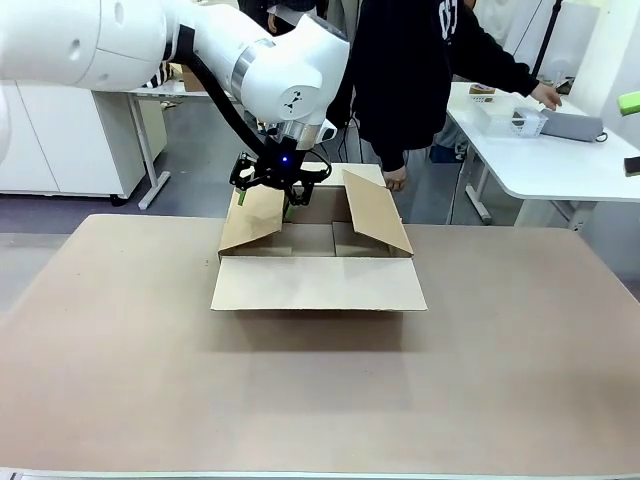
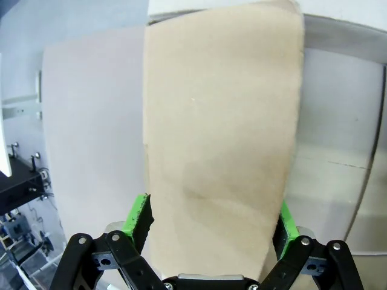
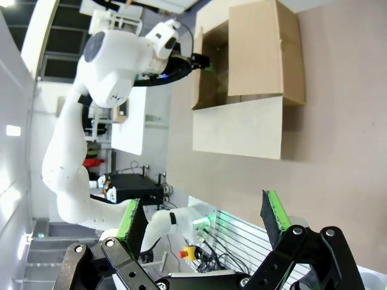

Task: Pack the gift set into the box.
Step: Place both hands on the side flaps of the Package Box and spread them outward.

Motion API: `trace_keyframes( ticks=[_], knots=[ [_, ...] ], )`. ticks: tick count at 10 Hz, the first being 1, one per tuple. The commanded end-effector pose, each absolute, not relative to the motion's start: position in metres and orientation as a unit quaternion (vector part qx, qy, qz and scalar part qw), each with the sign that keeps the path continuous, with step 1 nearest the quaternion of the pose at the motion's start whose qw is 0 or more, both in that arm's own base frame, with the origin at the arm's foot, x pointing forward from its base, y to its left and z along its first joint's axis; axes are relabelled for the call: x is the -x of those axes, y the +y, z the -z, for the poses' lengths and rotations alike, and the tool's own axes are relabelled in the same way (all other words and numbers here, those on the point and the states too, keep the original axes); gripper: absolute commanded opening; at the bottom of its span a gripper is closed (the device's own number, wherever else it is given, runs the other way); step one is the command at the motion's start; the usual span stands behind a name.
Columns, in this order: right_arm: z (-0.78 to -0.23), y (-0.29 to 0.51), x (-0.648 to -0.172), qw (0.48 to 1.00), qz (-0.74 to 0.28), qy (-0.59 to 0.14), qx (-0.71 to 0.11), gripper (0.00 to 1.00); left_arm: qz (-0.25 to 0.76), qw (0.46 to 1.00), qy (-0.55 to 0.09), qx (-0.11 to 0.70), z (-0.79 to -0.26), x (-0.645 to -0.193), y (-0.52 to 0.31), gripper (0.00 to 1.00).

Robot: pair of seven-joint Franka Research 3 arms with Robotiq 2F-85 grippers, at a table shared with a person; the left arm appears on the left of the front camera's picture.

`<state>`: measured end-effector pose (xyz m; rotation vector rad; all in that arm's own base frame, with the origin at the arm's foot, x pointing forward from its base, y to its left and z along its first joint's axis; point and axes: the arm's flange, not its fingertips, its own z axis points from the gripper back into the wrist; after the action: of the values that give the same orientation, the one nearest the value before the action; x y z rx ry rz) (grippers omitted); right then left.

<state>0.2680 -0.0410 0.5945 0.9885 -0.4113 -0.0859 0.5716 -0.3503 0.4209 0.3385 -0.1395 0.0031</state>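
- Brown table (image 1: 120, 350) shared with a person standing at the far side; white desks behind.
- On the left gripper (image 2: 211, 206), jaws spread wide, green pads (image 2: 138, 216) at either edge of the cardboard seen face-on between them; no pinch across its thickness.
- Cardboard there judged to be the left flap (image 1: 252, 222), half raised and tilted. Likely reason for the pose: pushing or steadying that flap so the mouth is clear for packing.
- One box (image 1: 312, 240) at mid-table, open side up, right at the left gripper. Near flap (image 1: 318, 284) folded flat toward the robot, right flap (image 1: 377, 215) tilted up. Three flaps counted for sure; fourth, on the far side, unclear behind the wrist.
- What shows of the inside: bare cardboard. Packing judged not yet begun.
- One person's hand (image 1: 396, 180) near the far right corner, contact uncertain.
- Right gripper (image 3: 202, 205) parted too, empty, well apart from the box; judged waiting.
- Tally: two grippers, one box.
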Motion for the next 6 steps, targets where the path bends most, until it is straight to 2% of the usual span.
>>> trace_keyframes(
  ticks=[1, 6],
  knots=[
    [-0.595, -0.041, -0.270, 0.854, 0.030, -0.202, -0.479, 1.00, -0.028, 0.974, -0.094, -0.206, -0.426, -0.563, -0.331, 1.00],
    [-0.595, -0.041, -0.270, 0.854, 0.030, -0.202, -0.479, 1.00, -0.084, 0.971, -0.137, -0.176, -0.469, -0.562, -0.285, 1.00]
  ],
)
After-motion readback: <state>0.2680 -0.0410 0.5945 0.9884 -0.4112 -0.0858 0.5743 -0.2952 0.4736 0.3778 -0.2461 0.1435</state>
